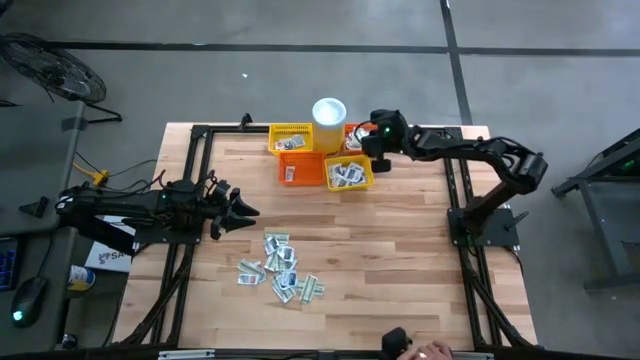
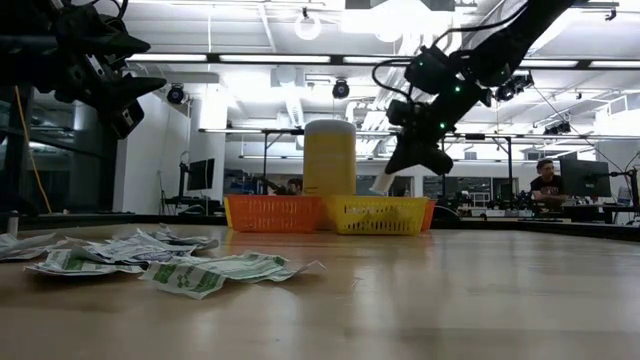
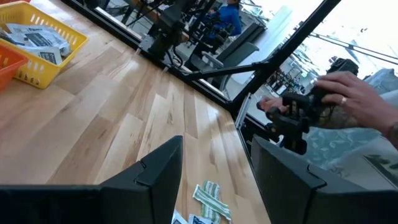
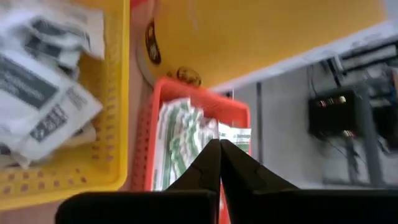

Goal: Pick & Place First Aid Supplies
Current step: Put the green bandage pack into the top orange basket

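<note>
Sachets (image 1: 281, 267) — a loose heap of flat white and pale-green packets, lying on the table (image 1: 400, 250) near its front-left, some overlapping, a few with corners curled up. More are already sorted into the baskets (image 1: 348, 174) at the far edge, beside a cup (image 1: 329, 112).

Handling, as judged: very light, thin, flexible, probably slick-skinned; likely to slide or lift in pairs where overlapped. A grip is best taken on a raised edge or corner of an outlying packet, not on the flat face.

Left gripper (image 1: 243, 209) — fingers spread apart, empty, held above the table left of the heap.

Right gripper (image 1: 379, 160) — fingers pressed together, a white-and-green packet held at their tips, poised over the red-orange basket (image 4: 231, 124), which holds green-printed packets.

A person's hand (image 3: 348, 93) is seen beyond the table edge.
</note>
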Available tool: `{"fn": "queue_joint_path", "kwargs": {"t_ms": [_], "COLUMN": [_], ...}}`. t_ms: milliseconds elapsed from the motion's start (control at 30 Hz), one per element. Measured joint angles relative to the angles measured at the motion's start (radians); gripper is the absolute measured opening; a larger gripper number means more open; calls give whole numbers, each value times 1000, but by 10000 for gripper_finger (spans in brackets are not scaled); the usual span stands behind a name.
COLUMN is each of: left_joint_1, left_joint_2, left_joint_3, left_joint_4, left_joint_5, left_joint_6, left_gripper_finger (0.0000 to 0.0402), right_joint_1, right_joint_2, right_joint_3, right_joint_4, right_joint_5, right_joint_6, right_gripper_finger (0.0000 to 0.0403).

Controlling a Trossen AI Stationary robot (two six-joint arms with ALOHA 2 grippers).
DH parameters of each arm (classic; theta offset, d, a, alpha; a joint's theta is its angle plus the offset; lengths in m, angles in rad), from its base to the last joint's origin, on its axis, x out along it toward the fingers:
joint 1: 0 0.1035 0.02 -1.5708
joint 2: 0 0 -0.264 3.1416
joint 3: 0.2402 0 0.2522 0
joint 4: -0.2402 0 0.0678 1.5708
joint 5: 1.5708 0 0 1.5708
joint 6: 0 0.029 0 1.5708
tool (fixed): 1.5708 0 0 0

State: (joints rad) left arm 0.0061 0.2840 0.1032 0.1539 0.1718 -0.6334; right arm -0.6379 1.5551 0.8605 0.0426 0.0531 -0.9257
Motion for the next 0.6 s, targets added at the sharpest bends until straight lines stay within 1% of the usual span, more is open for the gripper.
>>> {"fn": "queue_joint_path", "kwargs": {"t_ms": [100, 300, 367, 600], "left_joint_1": [0, 0, 0, 0], "left_joint_2": [0, 0, 0, 0], "left_joint_3": [0, 0, 0, 0], "left_joint_4": [0, 0, 0, 0], "left_joint_5": [0, 0, 0, 0], "left_joint_6": [0, 0, 0, 0], "left_gripper_finger": [191, 191, 191, 191], "right_joint_1": [-35, -86, -100, -119], "right_joint_2": [0, 6, 16, 81], "right_joint_3": [0, 0, 0, 1], "right_joint_4": [7, 6, 6, 57], "right_joint_5": [-92, -203, -223, -247], "right_joint_6": [-1, -52, -69, -71], "right_gripper_finger": [0, 0, 0, 0]}}
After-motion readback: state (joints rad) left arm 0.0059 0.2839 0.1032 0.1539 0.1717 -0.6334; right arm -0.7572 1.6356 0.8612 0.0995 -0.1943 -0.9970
